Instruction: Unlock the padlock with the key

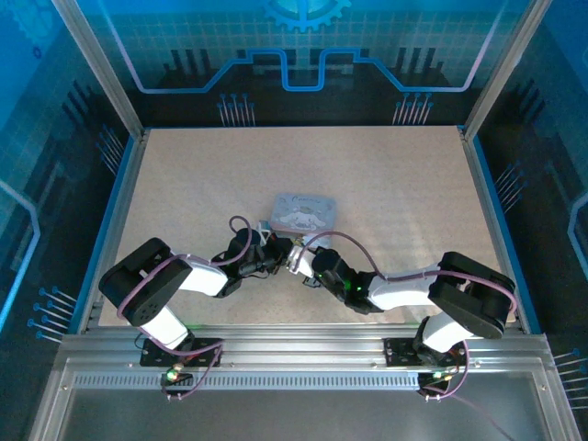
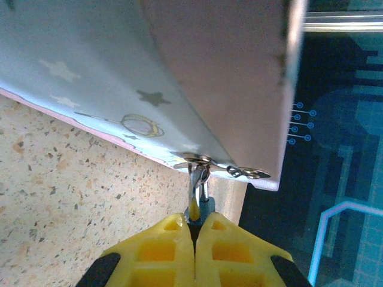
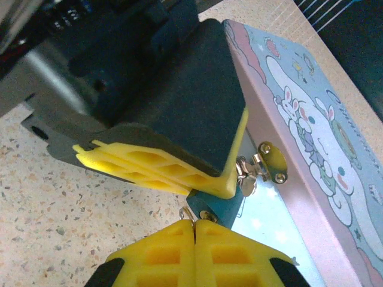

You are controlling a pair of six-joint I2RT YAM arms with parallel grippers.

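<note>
The padlock (image 2: pixel 210 207) has a small dark blue-grey body, and its thin shackle (image 2: pixel 196 182) runs up through the hasp of the tin box (image 2: pixel 90 72). My left gripper (image 2: pixel 194 220) is shut on the padlock body from below. In the right wrist view the padlock (image 3: pixel 222 201) pokes out under the left gripper's yellow fingers (image 3: pixel 149 164). My right gripper (image 3: pixel 194 223) is shut on the key just below the padlock. A small metal loop of the key (image 3: pixel 187 212) shows at its fingertips; the rest of the key is hidden. From above, both grippers (image 1: pixel 285 254) meet at the tin's near edge.
The silvery-lavender tin box (image 1: pixel 305 212) with a cartoon rabbit lid (image 3: pixel 317 137) lies mid-table, its hasp (image 3: pixel 272 161) on the near side. Speckled tabletop (image 1: pixel 386 175) spreads all round it. Blue-edged frame rails (image 1: pixel 118 211) border the table left and right.
</note>
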